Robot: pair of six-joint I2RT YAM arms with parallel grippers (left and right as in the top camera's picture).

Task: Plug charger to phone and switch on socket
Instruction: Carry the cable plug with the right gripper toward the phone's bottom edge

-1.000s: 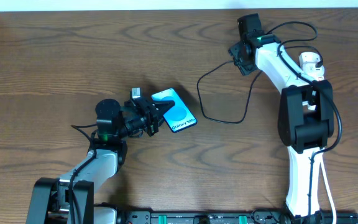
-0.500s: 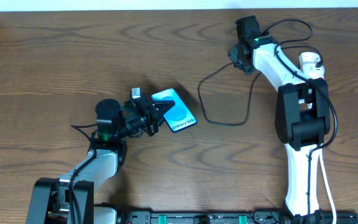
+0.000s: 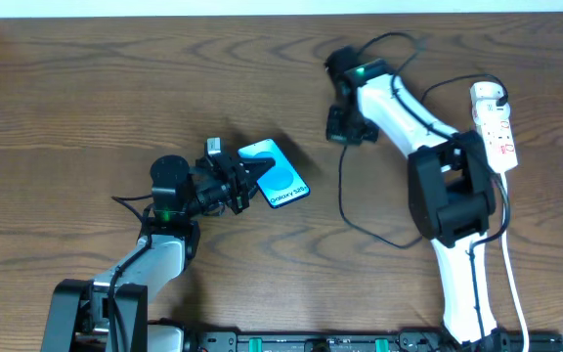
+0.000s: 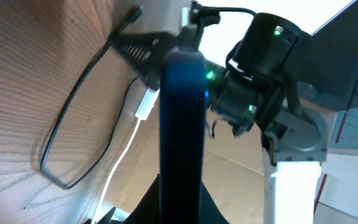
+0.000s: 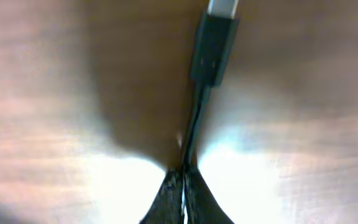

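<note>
Pinching the charger [image 5: 211, 48] behind its connector, right hand [image 5: 182, 184] clamped tight.

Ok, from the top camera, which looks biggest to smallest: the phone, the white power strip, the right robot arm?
1. right robot arm: biggest by far.
2. phone and white power strip: the strip is longer. The phone looks wider, but it is shorter, so it comes last.

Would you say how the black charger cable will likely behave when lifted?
Probably floppy: the charger trails in loose curves, so it should drag. Its connector juts past the right gripper on thin cord, so it may droop.
</note>
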